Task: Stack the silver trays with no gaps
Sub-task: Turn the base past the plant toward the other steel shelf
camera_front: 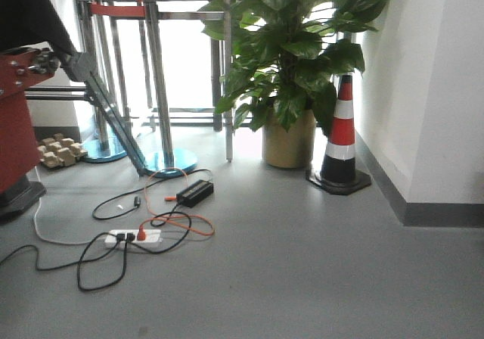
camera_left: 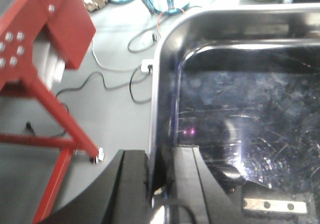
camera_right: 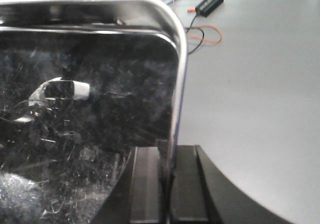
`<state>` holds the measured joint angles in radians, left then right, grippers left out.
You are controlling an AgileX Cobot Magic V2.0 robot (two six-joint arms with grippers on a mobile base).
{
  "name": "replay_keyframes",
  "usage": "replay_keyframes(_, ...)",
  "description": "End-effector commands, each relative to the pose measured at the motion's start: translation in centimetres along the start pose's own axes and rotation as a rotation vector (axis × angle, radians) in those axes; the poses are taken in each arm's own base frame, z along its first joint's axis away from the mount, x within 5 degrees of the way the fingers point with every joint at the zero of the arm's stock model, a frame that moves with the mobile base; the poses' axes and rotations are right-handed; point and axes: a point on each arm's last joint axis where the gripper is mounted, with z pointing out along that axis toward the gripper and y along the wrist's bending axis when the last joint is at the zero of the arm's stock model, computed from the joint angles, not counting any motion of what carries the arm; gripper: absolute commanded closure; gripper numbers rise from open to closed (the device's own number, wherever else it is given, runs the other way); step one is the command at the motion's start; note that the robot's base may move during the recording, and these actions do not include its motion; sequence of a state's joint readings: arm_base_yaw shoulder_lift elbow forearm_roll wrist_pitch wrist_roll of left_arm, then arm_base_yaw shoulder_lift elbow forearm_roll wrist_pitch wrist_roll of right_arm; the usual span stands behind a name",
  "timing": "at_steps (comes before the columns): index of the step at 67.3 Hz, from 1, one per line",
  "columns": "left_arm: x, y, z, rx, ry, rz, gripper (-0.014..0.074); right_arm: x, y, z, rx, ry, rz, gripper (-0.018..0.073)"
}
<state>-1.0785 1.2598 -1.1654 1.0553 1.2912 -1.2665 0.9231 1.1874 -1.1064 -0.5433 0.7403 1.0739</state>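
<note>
Both reach forward level, left claw (camera_left: 159, 184) and right claw (camera_right: 167, 184) each clamped on a silver tray (camera_left: 240, 109) rim.

Robot test lab, apparently. Smooth grey floor (camera_front: 318, 278), loose black cables (camera_front: 94, 275), white power strip (camera_front: 133, 238). Orange-and-white striped traffic cone (camera_front: 342, 131); red-painted steel frame (camera_left: 55, 19).

Floor (camera_front: 318, 278) is plain grey. Lower left there's a white power strip (camera_front: 132, 238) with black cables (camera_front: 98, 275) looping off it and an orange cord (camera_front: 189, 222), plus a black power brick (camera_front: 195, 193) just above. Centre-right sits a potted plant (camera_front: 289, 138) with a striped traffic cone (camera_front: 342, 138) right beside it. Wooden blocks (camera_front: 60, 151) are at far left.
</note>
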Motion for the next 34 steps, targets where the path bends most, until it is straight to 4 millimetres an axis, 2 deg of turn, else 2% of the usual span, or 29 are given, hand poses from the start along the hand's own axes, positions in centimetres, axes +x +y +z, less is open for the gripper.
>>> replay_keyframes(1, -0.39, -2.45, -0.41, 0.216, -0.065, 0.016, 0.0613, -1.13, 3.07, -0.92, -0.292, -0.120, 0.015, 0.0575)
replay_keyframes(34, -0.40, -2.44, -0.41, 0.215, -0.067, 0.017, 0.0613, -1.16, 3.12, -0.93, -0.297, -0.123, 0.016, 0.0575)
